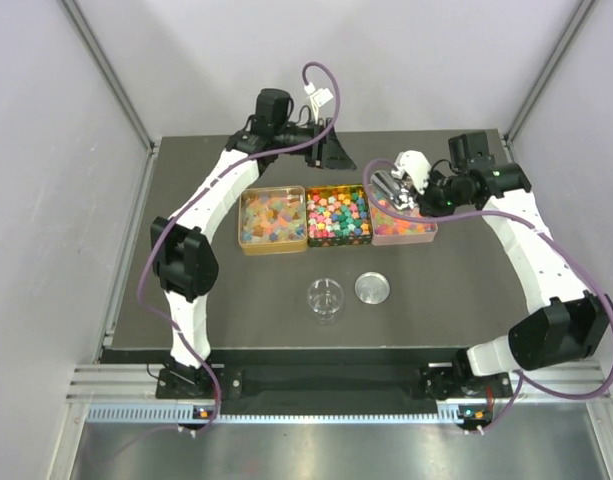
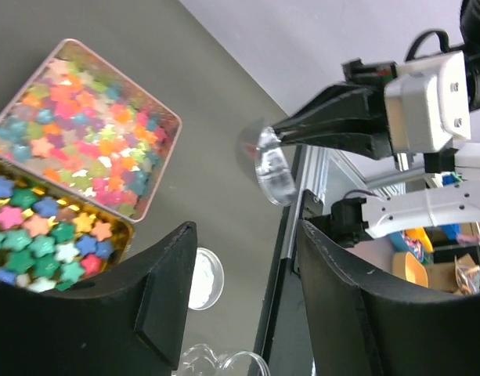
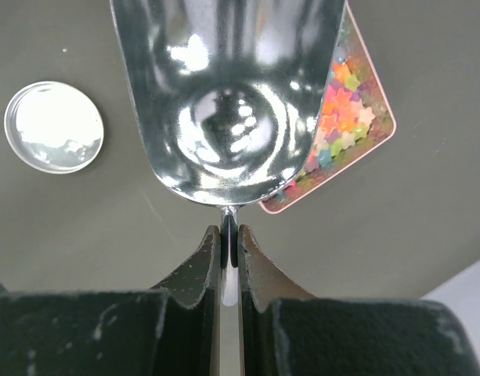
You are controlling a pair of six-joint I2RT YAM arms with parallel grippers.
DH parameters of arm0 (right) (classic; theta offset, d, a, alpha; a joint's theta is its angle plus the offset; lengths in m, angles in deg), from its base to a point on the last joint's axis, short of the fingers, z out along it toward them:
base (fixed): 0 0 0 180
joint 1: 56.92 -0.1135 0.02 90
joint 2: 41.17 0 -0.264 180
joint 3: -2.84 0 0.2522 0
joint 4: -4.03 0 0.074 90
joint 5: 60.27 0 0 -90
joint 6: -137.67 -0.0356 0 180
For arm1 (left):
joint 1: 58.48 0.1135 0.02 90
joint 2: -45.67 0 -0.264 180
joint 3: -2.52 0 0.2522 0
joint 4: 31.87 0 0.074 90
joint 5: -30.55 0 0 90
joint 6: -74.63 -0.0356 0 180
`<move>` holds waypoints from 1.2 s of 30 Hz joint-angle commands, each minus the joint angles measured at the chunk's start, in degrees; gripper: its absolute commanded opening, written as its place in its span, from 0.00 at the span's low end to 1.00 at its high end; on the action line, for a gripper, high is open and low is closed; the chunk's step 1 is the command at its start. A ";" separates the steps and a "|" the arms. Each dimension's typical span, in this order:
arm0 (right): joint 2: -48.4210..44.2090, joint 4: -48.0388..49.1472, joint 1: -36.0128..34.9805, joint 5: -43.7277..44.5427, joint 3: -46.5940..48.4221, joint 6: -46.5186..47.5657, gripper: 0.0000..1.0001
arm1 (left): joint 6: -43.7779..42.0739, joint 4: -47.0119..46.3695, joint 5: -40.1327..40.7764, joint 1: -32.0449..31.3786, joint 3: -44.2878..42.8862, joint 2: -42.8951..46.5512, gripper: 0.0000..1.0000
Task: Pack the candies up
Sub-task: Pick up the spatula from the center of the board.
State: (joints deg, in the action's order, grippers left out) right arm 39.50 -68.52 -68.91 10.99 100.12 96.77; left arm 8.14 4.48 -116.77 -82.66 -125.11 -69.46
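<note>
Right end effector [image 3: 230, 233] is clamped narrow on the thin handle of a metal scoop [image 3: 224, 102]. The scoop bowl is carried straight ahead of the fingertips, and no candy is seen in it. The candies [image 3: 345, 117] are seen ahead of this end effector and off to one side, partly under the scoop edge, piled loose in a pink tray [image 1: 406, 241]. More are held in a middle tray [image 1: 337, 241] and an amber tray [image 1: 272, 250], further off on the same worktop [image 1: 456, 290].

Left end effector [image 2: 247, 235] is spread wide with nothing between the fingers. It hangs near the far edge, well apart from the candy. The scoop is seen ahead of it, and the pink tray lies ahead and to the side.

Handling, judged: the pieces are tiny, star-shaped, light and loose, so they are expected to slide, bounce and scatter. A single piece is judged too small to be pinched reliably, so a heap is better taken by the scoop driven low into the pile. The scoop handle is thin, slick metal, so twisting in the grip is a risk once it is loaded. It should be kept level.

A glass jar [image 1: 325, 299] and a silver lid [image 3: 54, 127] lie behind the right end effector, toward the arm bases. The jar looks light and tippable, with a small mouth, so spill is likely if the candy is poured fast.
</note>
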 commanded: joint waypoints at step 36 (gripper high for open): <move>-0.33 -1.16 -9.98 5.82 5.16 2.67 0.00 | 1.10 -5.01 -3.15 -5.17 -1.54 -4.75 0.24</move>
State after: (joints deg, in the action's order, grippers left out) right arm 41.27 -69.11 -76.39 21.00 104.71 97.77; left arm 9.06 4.54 -118.78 -87.16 -125.09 -73.61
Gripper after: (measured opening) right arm 0.043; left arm 0.226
